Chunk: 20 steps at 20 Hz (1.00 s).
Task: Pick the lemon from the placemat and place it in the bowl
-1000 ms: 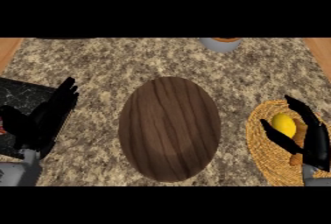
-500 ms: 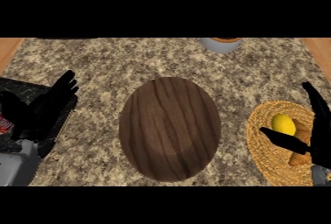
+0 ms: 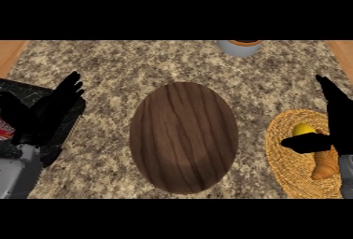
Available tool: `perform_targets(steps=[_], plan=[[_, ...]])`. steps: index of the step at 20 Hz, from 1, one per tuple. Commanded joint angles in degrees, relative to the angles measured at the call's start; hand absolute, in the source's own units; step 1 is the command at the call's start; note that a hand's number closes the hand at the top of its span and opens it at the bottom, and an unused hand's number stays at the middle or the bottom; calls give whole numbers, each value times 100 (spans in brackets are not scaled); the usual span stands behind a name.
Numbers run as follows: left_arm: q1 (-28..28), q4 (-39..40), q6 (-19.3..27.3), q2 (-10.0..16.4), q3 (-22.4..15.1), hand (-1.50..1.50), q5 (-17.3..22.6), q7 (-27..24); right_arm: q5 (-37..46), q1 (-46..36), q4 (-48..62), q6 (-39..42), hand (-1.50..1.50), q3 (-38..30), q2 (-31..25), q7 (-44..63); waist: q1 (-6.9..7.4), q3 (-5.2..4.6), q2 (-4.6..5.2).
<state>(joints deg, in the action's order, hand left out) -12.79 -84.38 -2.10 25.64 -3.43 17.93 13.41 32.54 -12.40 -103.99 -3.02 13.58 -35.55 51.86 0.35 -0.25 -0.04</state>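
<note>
The yellow lemon [image 3: 302, 129] lies on the woven wicker placemat [image 3: 277, 150] at the right edge of the counter. My right hand [image 3: 337, 119] is over the placemat's right side, open, fingers straight and pointing away from me. Its thumb [image 3: 307, 144] reaches left just below the lemon and hides the fruit's lower part. The oval dark-wood bowl [image 3: 184, 137] in the middle of the counter has nothing in it. My left hand [image 3: 48, 115] rests open at the far left, fingers up.
A brown-orange piece of food [image 3: 322, 164] lies on the placemat beside the lemon. A grey cup [image 3: 239, 47] stands at the counter's far edge. A black slab [image 3: 15, 89] and a red-and-white item [image 3: 5, 131] sit at the left under my left hand.
My right hand has uncurled from the lemon and drawn back to the right, fingers now straight. The lemon stays on the placemat. My left hand shifted slightly.
</note>
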Motion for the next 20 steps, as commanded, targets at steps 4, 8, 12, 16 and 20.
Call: perform_targets(steps=[4, 8, 12, 16, 20], plan=[[67, 32, -142, -2, 64, 0, -90, -66, -653, -1238, 265, 1793, -150, 90, 164, 1437, 44, 16, 11], [169, 65, -28, -170, 6, 0, -254, -258, -705, -1655, 551, 2249, -150, 275, 354, 2058, 24, 11, 10], [41, -136, 185, -347, -105, 0, -302, 88, -775, -1729, 1156, 2313, -150, 164, 271, 1932, 37, 20, 7], [144, 100, -262, -86, 245, 0, -61, -115, -953, -1518, 824, 2436, -150, 86, 255, 2102, -34, 18, -7], [140, 22, 97, -459, -83, 0, -485, -172, -839, -1620, 985, 2577, -150, 316, 448, 2280, -31, 17, -4]])
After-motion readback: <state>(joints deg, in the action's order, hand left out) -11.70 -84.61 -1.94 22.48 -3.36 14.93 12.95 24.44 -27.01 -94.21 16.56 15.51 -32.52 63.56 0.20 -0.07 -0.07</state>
